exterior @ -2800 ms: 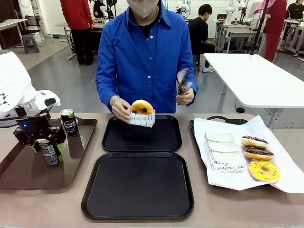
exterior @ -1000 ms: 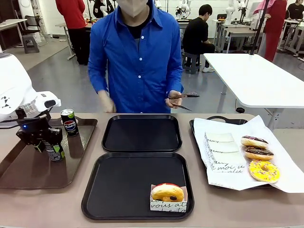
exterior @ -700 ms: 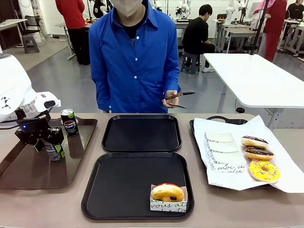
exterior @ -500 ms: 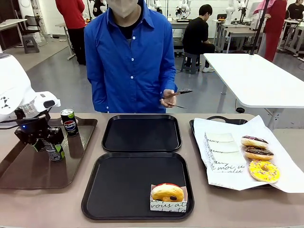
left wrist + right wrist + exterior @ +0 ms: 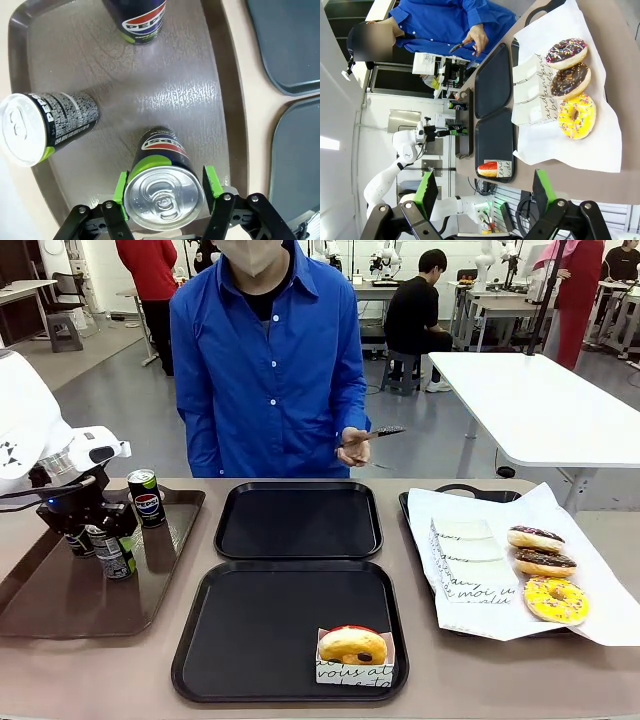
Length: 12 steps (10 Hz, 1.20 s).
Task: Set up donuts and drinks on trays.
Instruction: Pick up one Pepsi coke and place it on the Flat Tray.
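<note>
A black can (image 5: 113,553) stands on the brown tray (image 5: 60,610). My left gripper (image 5: 85,525) hangs over the can's silver top (image 5: 163,198), open a little, with its green pads (image 5: 121,192) close beside the rim. Two more cans (image 5: 142,20) (image 5: 35,130) stand on that tray, one at its far edge (image 5: 146,498). A glazed donut in a paper sleeve (image 5: 353,653) lies at the near tray's (image 5: 270,630) front right. The far tray (image 5: 299,522) is bare. My right gripper (image 5: 484,200) hovers high, open and holding nothing.
At the right, a paper-lined tray (image 5: 470,530) holds two chocolate donuts (image 5: 535,538) (image 5: 545,563), a yellow sprinkled one (image 5: 556,600) and a stack of paper sleeves (image 5: 468,560). The person stands behind the far tray holding tongs (image 5: 378,433).
The person has set the sleeved donut on the near tray and stepped back. My left gripper has put its can down on the brown tray and opened, baring the can's top.
</note>
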Each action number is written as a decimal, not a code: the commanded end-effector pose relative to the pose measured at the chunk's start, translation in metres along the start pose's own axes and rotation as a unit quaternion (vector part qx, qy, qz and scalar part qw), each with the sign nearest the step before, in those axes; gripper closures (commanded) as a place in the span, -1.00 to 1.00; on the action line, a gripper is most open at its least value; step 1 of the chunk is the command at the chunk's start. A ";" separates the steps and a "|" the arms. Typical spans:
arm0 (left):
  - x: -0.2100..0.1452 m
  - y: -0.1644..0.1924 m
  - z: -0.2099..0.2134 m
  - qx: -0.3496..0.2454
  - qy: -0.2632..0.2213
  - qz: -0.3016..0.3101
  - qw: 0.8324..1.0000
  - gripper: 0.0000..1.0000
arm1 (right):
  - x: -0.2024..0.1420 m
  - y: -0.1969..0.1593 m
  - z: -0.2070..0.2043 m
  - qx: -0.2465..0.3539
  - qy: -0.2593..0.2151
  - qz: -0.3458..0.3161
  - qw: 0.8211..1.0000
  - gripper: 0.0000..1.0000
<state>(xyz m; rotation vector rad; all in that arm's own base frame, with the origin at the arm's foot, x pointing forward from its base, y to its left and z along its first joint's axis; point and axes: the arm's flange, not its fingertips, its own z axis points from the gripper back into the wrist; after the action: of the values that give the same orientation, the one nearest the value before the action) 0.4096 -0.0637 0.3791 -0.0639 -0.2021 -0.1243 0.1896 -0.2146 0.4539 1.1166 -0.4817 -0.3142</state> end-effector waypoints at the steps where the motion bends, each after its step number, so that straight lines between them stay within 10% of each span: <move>1: -0.003 0.002 -0.007 -0.023 -0.008 -0.005 1.000 -0.44 | 0.003 0.001 0.001 0.011 -0.003 0.008 1.000 -1.00; 2: -0.003 0.002 -0.009 -0.017 0.000 0.001 1.000 -0.44 | 0.003 0.001 0.001 0.011 -0.003 0.008 1.000 -1.00; 3: -0.002 0.002 -0.008 -0.016 0.002 0.000 1.000 0.75 | 0.003 0.001 0.001 0.011 -0.003 0.008 1.000 -1.00; 7: -0.007 0.005 -0.002 0.009 -0.018 0.011 1.000 1.00 | 0.003 0.001 0.001 0.011 -0.003 0.008 1.000 -1.00; 12: -0.105 0.012 0.091 0.003 0.015 0.002 1.000 1.00 | 0.003 0.001 0.001 0.011 -0.003 0.008 1.000 -1.00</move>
<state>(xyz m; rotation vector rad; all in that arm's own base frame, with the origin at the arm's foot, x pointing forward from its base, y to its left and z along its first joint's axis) 0.3656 -0.0495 0.4493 -0.0419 -0.1601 -0.1159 0.1901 -0.2144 0.4534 1.1159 -0.4792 -0.3144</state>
